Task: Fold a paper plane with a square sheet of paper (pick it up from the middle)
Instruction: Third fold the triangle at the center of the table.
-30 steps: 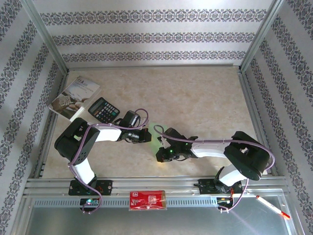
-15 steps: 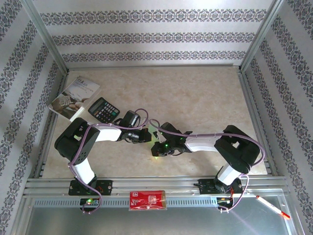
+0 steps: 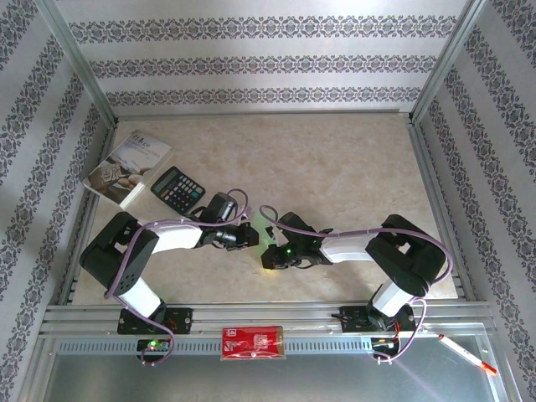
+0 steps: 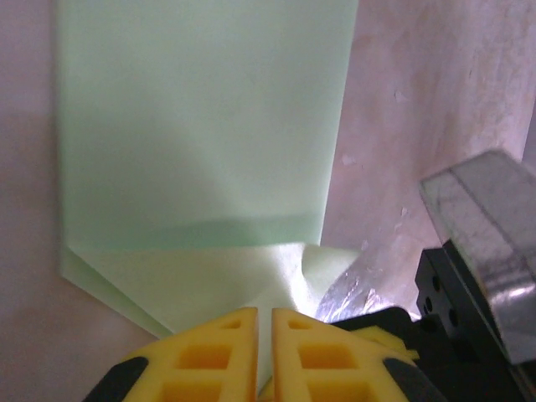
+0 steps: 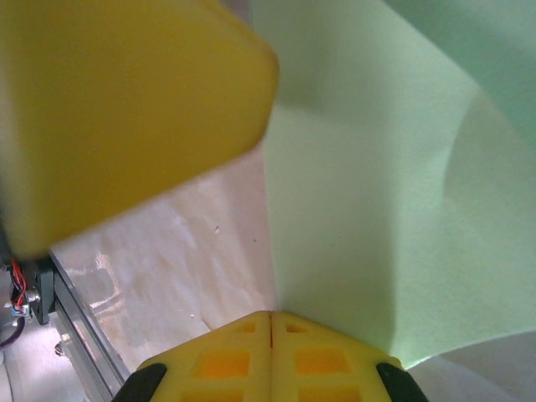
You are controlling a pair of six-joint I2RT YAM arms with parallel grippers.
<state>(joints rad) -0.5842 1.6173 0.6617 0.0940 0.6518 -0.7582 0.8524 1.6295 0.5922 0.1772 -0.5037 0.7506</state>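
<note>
Nearer to the right gripper [image 3: 272, 254] the left gripper [image 3: 248, 237] has been brought. The folded square sheet of paper [image 4: 201, 126] is at the tips of both pairs of jaws. Print on the booklet [image 3: 127, 167] cannot be read.

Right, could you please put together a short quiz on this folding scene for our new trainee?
1. True or false: the calculator lies beside the booklet at the far left of the table.
2. The left gripper and the right gripper both meet the square sheet of paper. Its colour is: A red; B light green; C white.
3. In the right wrist view, are the right gripper's fingers apart or together?
Key: 1 true; 2 B; 3 together, with the paper at their tips.
</note>
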